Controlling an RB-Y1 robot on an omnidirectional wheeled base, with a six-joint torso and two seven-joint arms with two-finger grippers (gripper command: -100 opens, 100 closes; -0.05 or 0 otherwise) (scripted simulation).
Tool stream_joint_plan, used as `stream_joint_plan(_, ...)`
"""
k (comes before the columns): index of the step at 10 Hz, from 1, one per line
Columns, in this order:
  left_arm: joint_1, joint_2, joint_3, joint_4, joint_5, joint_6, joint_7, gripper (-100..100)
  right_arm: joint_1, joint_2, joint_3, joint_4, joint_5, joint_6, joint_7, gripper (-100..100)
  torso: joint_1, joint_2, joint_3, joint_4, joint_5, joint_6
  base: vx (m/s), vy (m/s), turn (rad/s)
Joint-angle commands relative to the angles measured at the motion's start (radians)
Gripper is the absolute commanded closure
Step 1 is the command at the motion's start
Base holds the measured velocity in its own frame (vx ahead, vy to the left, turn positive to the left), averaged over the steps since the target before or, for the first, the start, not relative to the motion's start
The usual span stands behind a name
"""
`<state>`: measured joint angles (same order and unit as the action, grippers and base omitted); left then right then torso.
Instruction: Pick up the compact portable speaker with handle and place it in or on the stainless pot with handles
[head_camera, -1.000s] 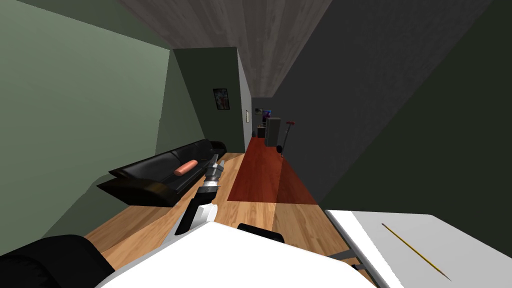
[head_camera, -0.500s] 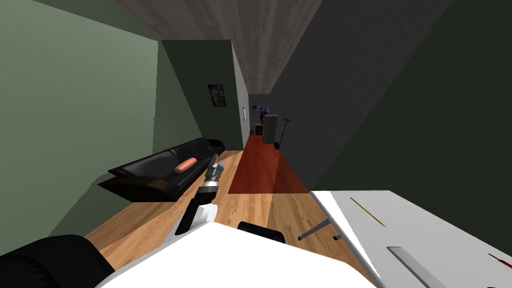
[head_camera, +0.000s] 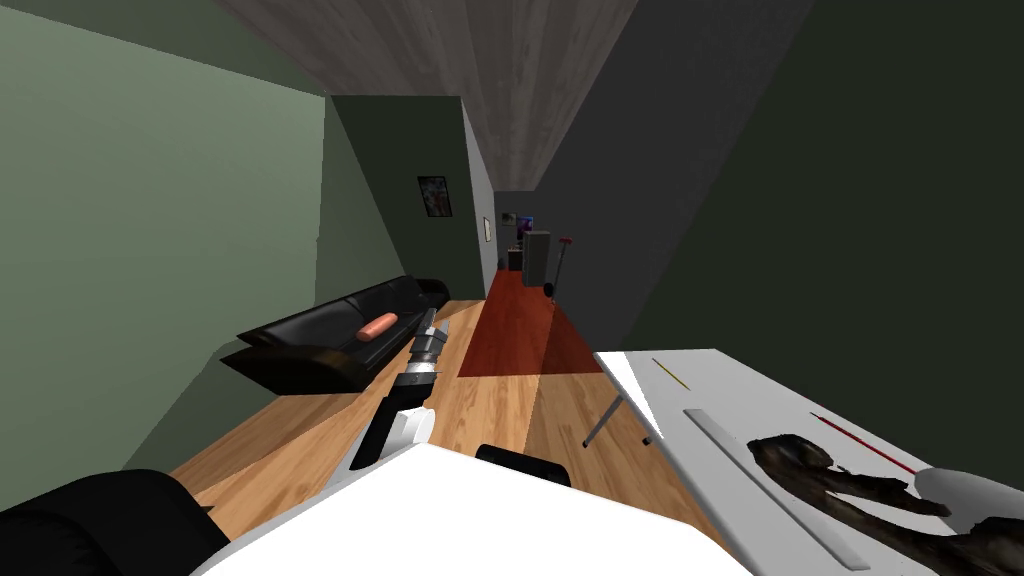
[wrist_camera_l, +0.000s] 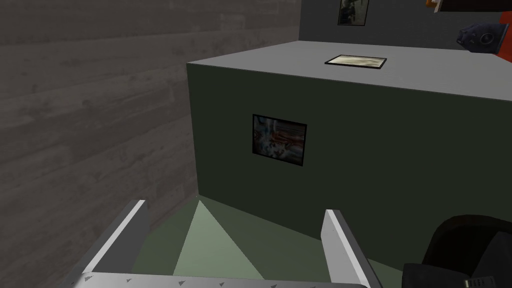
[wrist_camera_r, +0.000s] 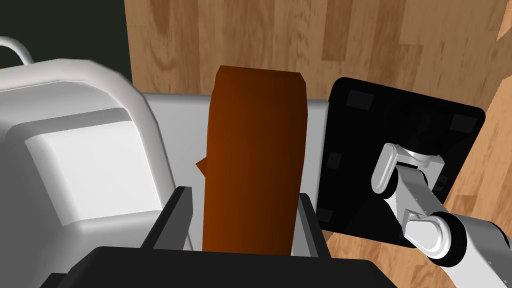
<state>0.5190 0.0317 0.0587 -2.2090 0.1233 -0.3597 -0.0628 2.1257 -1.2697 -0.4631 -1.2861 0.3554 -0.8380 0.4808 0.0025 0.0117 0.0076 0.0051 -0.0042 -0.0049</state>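
In the right wrist view an orange-brown block, the speaker (wrist_camera_r: 255, 150), stands between my right gripper's (wrist_camera_r: 244, 196) two fingers, which press its sides, so the gripper is shut on it. Wooden floor lies below it. My left arm reaches forward over the floor beside the sofa in the head view, and my left gripper (head_camera: 432, 322) is at its end. In the left wrist view my left gripper (wrist_camera_l: 235, 215) is open with nothing between its fingers.
A white table (head_camera: 720, 400) stands at my right with a pencil (head_camera: 671, 373), a grey ruler (head_camera: 770, 480), a red pen (head_camera: 865, 445) and a dark gnarled thing (head_camera: 850, 490) on it. A black sofa (head_camera: 330, 340) with an orange cushion (head_camera: 372, 327) is on the left. A red rug (head_camera: 520, 335) runs down the corridor.
I have moved backward, so the white table has come further into the head view from the right, bringing the ruler, red pen and dark thing into sight. Both arms keep their pose.
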Motion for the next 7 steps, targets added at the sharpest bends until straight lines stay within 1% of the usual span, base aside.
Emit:
stream_joint_plan(1,0.000,0.000,0.000,0.000,0.000,0.000,0.000,0,-0.002,0.009,-0.010,0.016,0.024,-0.023,0.011,100,0.000,0.000,0.000,0.000,0.000,0.000,-0.206,-0.082,0.012)
stream_joint_plan(2,0.000,0.000,0.000,0.000,0.000,0.000,0.000,0,-0.004,0.014,-0.018,0.029,0.038,-0.040,0.016,100,-0.001,-0.002,-0.001,-0.001,0.001,-0.001,-0.185,-0.063,0.035)
stream_joint_plan(3,0.000,0.000,0.000,0.000,0.000,0.000,0.000,0,-0.011,0.026,-0.035,0.058,0.065,-0.078,0.026,100,0.001,-0.004,-0.003,-0.001,0.001,-0.002,-0.222,-0.060,0.094)
stream_joint_plan(4,0.000,0.000,0.000,0.000,0.000,0.000,0.000,0,-0.015,0.033,-0.045,0.073,0.078,-0.100,0.031,100,0.001,-0.004,-0.003,-0.002,0.002,-0.003,-0.212,-0.048,0.089)
stream_joint_plan(5,0.000,0.000,0.000,0.000,0.000,0.000,0.000,0,-0.019,0.039,-0.056,0.090,0.090,-0.124,0.035,100,0.003,-0.005,-0.004,-0.002,0.003,-0.003,-0.141,-0.027,0.062)
stream_joint_plan(7,0.000,0.000,0.000,0.000,0.000,0.000,0.000,0,-0.026,0.053,-0.079,0.126,0.111,-0.176,0.041,100,0.006,-0.013,-0.008,-0.004,0.005,-0.003,-0.084,-0.033,0.087)
